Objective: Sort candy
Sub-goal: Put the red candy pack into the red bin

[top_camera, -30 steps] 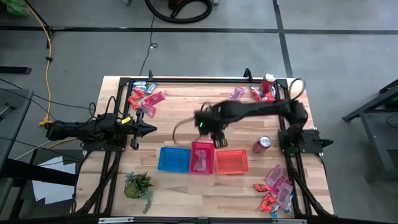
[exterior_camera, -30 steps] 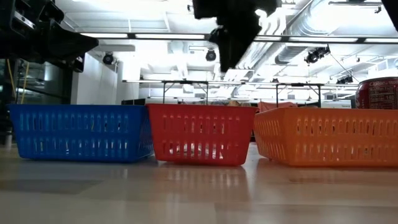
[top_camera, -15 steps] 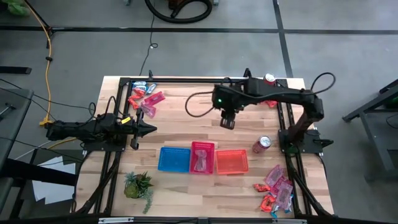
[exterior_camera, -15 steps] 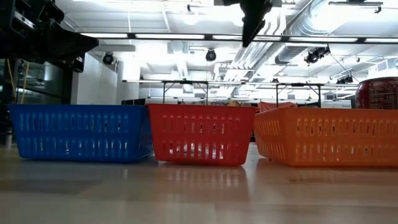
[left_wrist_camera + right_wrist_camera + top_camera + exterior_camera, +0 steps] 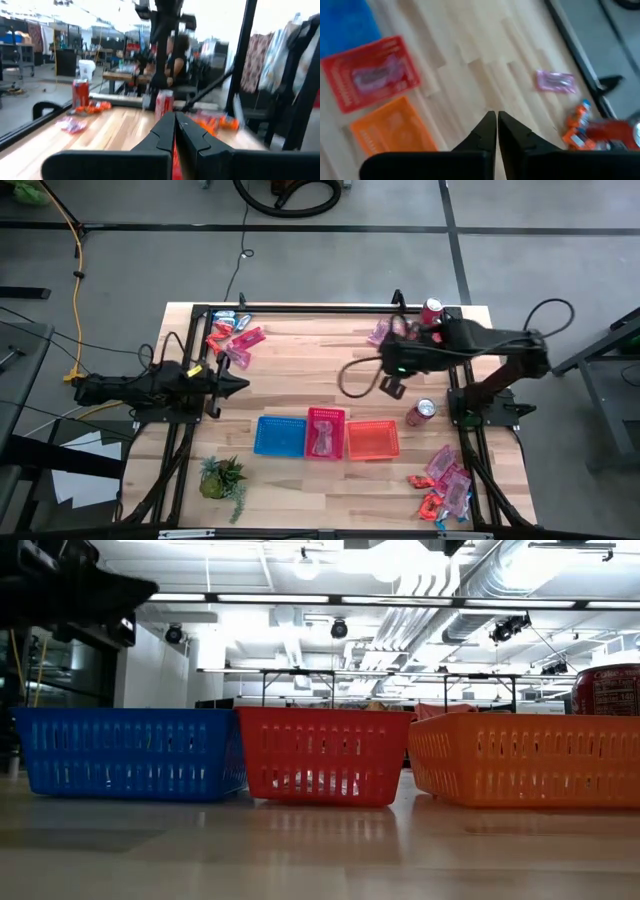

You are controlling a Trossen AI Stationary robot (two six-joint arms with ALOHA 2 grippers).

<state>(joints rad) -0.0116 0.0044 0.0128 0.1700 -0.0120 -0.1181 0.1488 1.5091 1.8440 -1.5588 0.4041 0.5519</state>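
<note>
Sorting is barely getting going: pink candy [image 5: 325,442] is lying in the red basket [image 5: 325,418] at lower centre w/ piles waiting upper left [image 5: 230,337], upper right [image 5: 418,330] & lower right [image 5: 442,483], while right gripper [image 5: 391,387] is hanging closed, empty, centre-right, & left gripper [image 5: 238,387] is sitting closed at left.

Counter [image 5: 300,360]: pale wood planks with visible grain, framed by black rails.

Baskets, in a row: blue basket [image 5: 279,436], red basket [image 5: 325,432] with pale pink contents, orange basket [image 5: 372,440]. In the low view all three show slotted walls.

Candy: a pink packet [image 5: 380,331] by the far rail; a red, pink and blue cluster [image 5: 232,335] at the far left corner; a pink, red and blue pile [image 5: 442,483] at the near right corner.

Cans [image 5: 421,412]: red with silver tops.

Plant [image 5: 224,478]: green.

Arms and both grippers: black. Right arm [image 5: 470,345] carries a small green light.

Floor [image 5: 320,260]: grey with dark seams. A yellow cable [image 5: 76,270] crosses it at left.
</note>
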